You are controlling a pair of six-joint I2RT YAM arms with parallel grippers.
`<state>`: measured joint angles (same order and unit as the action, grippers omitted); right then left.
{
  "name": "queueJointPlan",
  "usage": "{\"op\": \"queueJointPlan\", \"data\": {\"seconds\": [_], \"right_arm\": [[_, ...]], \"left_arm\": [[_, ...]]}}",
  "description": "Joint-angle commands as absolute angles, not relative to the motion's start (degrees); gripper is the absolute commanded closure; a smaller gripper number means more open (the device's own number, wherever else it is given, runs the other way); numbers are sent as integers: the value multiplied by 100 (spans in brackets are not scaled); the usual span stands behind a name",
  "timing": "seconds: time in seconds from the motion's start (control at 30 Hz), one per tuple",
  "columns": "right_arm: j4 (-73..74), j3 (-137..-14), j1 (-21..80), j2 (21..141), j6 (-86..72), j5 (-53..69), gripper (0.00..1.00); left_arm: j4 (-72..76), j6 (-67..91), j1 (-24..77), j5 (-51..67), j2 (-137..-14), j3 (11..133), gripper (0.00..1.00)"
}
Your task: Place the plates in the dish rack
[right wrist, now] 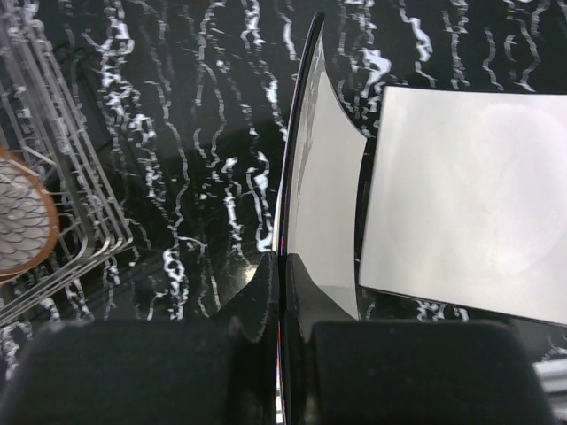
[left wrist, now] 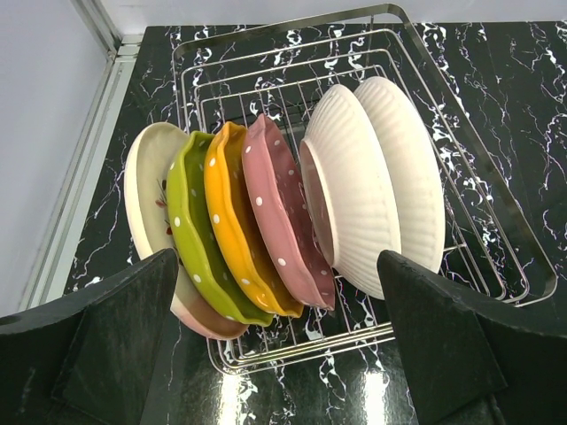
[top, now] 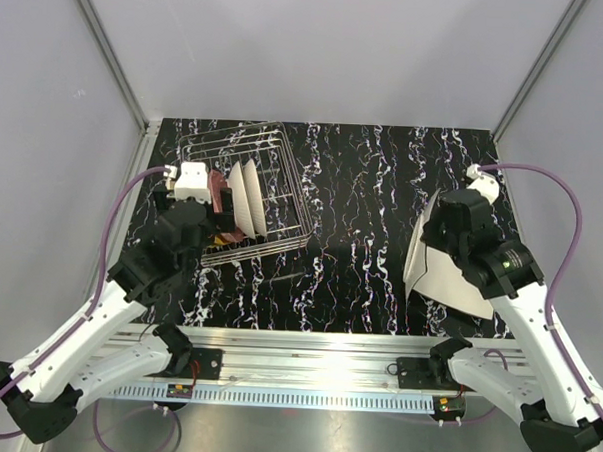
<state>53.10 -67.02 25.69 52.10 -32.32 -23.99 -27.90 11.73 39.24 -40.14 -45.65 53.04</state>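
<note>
The left end effector (left wrist: 283, 354) hangs over the near side of the dish rack (left wrist: 283, 84), its fingers (left wrist: 115, 345) spread wide and holding nothing. The rack sits by the far-left corner of the bench (top: 363, 189) and carries six plates on edge in a row: a brown-rimmed cream plate (left wrist: 146, 186), a lime-green plate (left wrist: 190, 235), an orange plate (left wrist: 230, 221), a pink plate (left wrist: 283, 221) and two ribbed cream plates (left wrist: 354, 204).

Near the bench's right edge the right end effector (right wrist: 282, 292) is pinched tight on the rim of a white squarish plate (right wrist: 310, 177), which stands nearly edge-on to its camera. Just beside it, a second white squarish plate (right wrist: 469, 195) lies flat on the bench.
</note>
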Motion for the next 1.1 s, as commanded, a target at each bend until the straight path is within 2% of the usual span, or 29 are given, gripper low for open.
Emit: {"op": "queueJointPlan", "data": {"seconds": [0.0, 0.27, 0.6, 1.07], "right_arm": [[3815, -6847, 2531, 5018, -3190, -1908, 100], [2849, -6978, 2540, 5492, -3463, -907, 100], [1952, -7751, 2549, 6547, -3867, 165, 100], [1328, -9650, 2592, 8128, -4245, 1239, 100]], "left_arm": [[-2777, 1239, 3902, -3999, -4562, 5563, 1], [-2733, 1178, 3902, -4227, -4482, 5511, 1], [-2681, 1116, 3911, -4368, -4517, 5476, 1], [-2672, 1090, 3911, -4561, -4500, 5458, 1]]}}
